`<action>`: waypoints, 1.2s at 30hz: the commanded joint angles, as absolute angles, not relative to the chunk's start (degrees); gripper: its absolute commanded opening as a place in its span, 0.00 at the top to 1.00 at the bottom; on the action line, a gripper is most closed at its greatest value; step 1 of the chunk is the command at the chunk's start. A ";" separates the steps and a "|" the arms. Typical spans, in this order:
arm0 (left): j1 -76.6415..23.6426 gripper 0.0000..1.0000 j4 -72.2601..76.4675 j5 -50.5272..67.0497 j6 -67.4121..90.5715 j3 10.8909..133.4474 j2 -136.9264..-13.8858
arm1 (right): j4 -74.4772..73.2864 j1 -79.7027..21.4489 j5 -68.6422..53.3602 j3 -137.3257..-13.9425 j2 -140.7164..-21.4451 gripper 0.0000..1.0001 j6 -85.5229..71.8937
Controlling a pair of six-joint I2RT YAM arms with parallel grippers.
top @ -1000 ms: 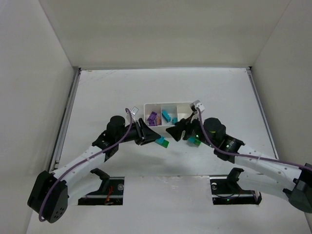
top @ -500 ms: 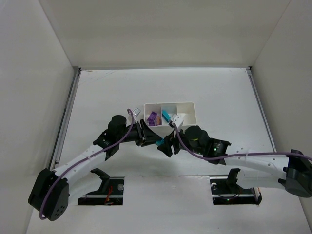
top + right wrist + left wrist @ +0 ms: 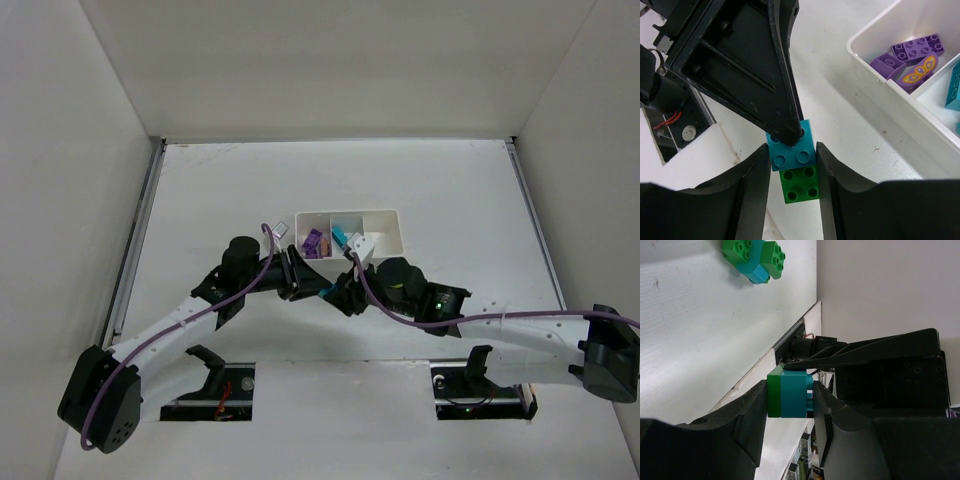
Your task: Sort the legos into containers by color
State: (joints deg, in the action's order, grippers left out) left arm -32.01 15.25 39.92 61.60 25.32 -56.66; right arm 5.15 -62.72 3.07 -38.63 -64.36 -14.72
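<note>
Both arms meet over the white tabletop (image 3: 220,200), just on the near side of the white rectangular three-compartment plastic tray (image 3: 890,112).

Between them: a small plastic stack of one teal brick joined to one green brick (image 3: 796,170). It is held clear of the table, outside the tray, near its left end.

Left gripper (image 3: 790,389): clenched on the stack. In the left wrist view both black fingers press its opposite faces, the green brick to the left and the teal to the right. In the right wrist view one left fingertip sits on the teal brick's studded top.

Right gripper (image 3: 792,147): fingers flank the same stack and touch both sides of the teal brick, so it grasps it too. The green brick pokes out below the teal one.

Tray contents visible: purple bricks (image 3: 912,50) in the left compartment, one with a yellow butterfly print, and a cyan brick (image 3: 954,90) in the next compartment.

Loose on the table, well apart from the held stack: a joined green-cyan-green cluster (image 3: 754,260).
</note>
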 commanded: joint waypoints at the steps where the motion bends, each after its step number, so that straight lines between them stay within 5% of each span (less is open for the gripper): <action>1: -31.68 0.86 16.35 41.05 60.82 27.07 -56.34 | 8.96 -63.15 4.92 -41.31 -63.72 0.69 -15.29; 7: -29.49 0.46 17.14 37.28 60.73 27.16 -53.97 | 9.93 -62.27 5.18 -40.78 -64.07 0.71 -16.70; 10: -27.56 0.38 17.75 34.55 60.30 27.42 -51.86 | 10.02 -60.87 5.54 -41.31 -65.47 0.71 -18.89; 15: -26.50 0.40 18.46 27.18 58.89 25.76 -46.94 | 10.19 -58.58 7.82 -42.97 -67.84 0.71 -22.58; 21: -32.98 0.61 18.54 12.68 54.68 20.92 -41.58 | 11.69 -56.12 13.44 -45.79 -72.24 0.73 -28.11; 29: -51.09 0.55 19.77 -8.07 45.71 22.14 -47.54 | 14.41 -55.50 17.66 -48.25 -74.88 0.74 -34.01; 36: -53.92 0.54 22.14 -13.45 43.33 23.99 -50.97 | 15.20 -55.68 17.40 -47.20 -73.83 0.74 -35.59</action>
State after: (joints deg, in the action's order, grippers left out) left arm -53.63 17.74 -8.36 46.28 20.82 -50.50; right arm 11.18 -55.66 16.14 -45.39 -75.02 -33.74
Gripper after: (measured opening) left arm 0.459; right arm 0.437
